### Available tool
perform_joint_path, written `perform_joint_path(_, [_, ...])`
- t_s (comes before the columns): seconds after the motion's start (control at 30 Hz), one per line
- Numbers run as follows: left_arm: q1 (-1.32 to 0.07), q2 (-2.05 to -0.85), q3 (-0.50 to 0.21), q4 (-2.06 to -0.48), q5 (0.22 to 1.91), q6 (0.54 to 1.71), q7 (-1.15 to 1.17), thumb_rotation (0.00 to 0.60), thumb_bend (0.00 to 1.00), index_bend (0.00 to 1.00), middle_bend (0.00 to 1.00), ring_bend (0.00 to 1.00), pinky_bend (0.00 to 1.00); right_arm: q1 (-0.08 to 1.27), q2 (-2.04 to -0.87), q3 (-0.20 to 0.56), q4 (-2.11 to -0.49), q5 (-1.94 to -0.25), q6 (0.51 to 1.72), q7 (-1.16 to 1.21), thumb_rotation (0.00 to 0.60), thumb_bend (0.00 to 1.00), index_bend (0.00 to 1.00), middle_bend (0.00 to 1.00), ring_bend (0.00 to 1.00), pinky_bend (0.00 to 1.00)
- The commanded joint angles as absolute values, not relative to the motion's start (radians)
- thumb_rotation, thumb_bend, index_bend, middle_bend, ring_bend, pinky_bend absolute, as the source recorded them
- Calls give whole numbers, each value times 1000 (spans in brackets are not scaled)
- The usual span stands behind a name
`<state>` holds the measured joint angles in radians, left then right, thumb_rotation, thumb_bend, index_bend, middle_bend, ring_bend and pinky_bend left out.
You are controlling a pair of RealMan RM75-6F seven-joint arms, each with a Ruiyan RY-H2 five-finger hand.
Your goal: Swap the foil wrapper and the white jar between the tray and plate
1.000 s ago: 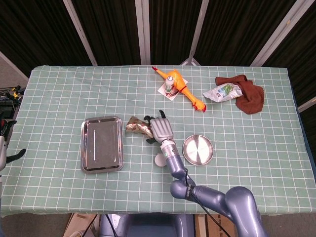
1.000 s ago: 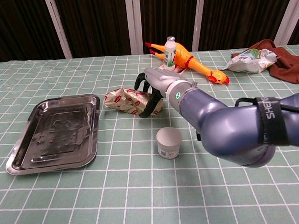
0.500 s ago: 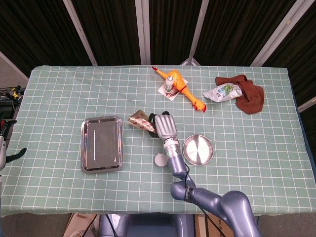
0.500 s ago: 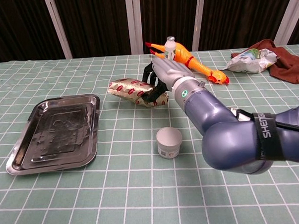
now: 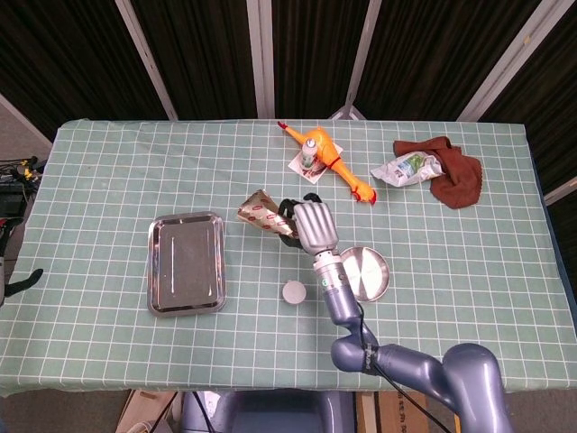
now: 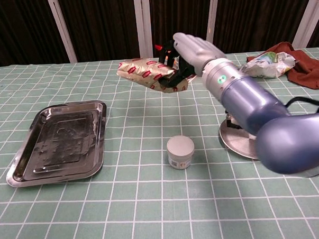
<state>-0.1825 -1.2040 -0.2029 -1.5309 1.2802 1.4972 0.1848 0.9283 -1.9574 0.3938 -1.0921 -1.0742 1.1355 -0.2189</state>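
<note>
Across the green checked table (image 5: 108,171), the steel tray (image 5: 186,263) is seen lying bare on the left, and the round metal plate (image 5: 370,275) on the right, partly hidden behind the right forearm. The foil wrapper (image 6: 147,72) is gripped at one end by the right hand (image 6: 191,52) and is held clear of the cloth, between tray and plate, with its free end pointing toward the tray. The white jar (image 6: 180,152) is set on the cloth just beside the plate, on neither dish. The left hand is only partly shown, at the left edge of the head view.

The wrapper is judged to be bound for the plate. It should be carried level, lowered until it is borne by the plate, and released only then. The jar should be passed well above, since it could easily be tipped.
</note>
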Motion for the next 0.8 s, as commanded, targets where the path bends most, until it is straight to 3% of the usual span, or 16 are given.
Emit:
perform_joint_path(0.03, [-185,-1208,-195,-1537,1291,1495,195,600,135,231,0,0,100,810,-1778,332,-1303,-1122,1207,-282,600,470,579,640,692,281])
perform_joint_path(0.37, [-191,-1220,-180,-1545,1309,1489,224,600,134,231,0,0,100,628,-1550,214,-1498,-1185,1283,-254,600,471,579,640,692,281])
perform_joint_path(0.8, [-195,-1230,-178,-1540,1314,1490,236,600,135,231,0,0,100,475,-1490,101,-1435,-1264,1344,-122,600,470,579,640,692,281])
